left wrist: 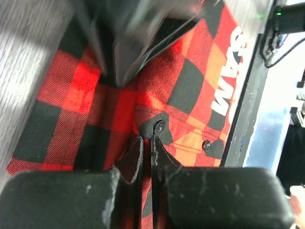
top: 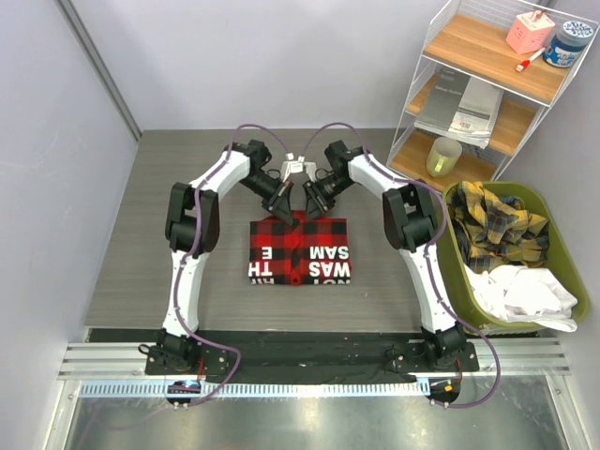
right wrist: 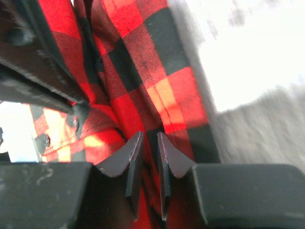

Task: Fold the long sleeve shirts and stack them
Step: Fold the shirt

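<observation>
A red-and-black check long sleeve shirt lies folded in a rectangle on the grey table, its white lettering facing up. Both arms reach down to its far edge, close together. My left gripper is shut, with a thin layer of the check cloth pinched between its fingertips beside a dark button. My right gripper sits just right of it. Its jaws stand nearly together with a fold of the same shirt running between them.
A green basket at the right holds a yellow-and-black plaid shirt and a white garment. A white wire shelf with papers, a cup and small items stands at the back right. Walls close in the left and back.
</observation>
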Tool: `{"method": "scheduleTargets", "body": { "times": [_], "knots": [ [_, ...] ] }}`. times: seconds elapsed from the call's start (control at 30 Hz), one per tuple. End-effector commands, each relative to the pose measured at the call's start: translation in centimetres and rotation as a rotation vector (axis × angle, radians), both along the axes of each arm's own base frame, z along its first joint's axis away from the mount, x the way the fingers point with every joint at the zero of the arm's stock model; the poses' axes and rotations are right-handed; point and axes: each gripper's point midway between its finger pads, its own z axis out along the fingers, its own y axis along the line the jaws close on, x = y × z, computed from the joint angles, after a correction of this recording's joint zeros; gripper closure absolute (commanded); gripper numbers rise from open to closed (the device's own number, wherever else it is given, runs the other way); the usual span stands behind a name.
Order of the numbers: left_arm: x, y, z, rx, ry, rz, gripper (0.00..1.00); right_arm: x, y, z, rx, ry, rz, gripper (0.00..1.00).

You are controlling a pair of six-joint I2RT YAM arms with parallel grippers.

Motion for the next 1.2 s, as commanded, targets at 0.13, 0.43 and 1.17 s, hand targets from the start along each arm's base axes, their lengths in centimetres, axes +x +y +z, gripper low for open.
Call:
{"method": "scheduleTargets", "body": {
  "times": [0.13,0.43,1.17],
  "knots": [
    [1.3,0.4,-2.5,0.080,-0.006,0.017,1.00,4.7,0.4,5.5,0.079,-0.213,-0.027,0.73],
    [-1.7,0.4,-4.3,0.136,0.056,-0.040,1.00,5.3,0.9,3.3,0.081,-0.126,-0.090,0.73],
    [-8.6,-1.6,1.2,0.023,0.066,-0.088,1.00,-3.8,0.6,3.9,0.131,0.135,0.013,0.77]
  ]
}}
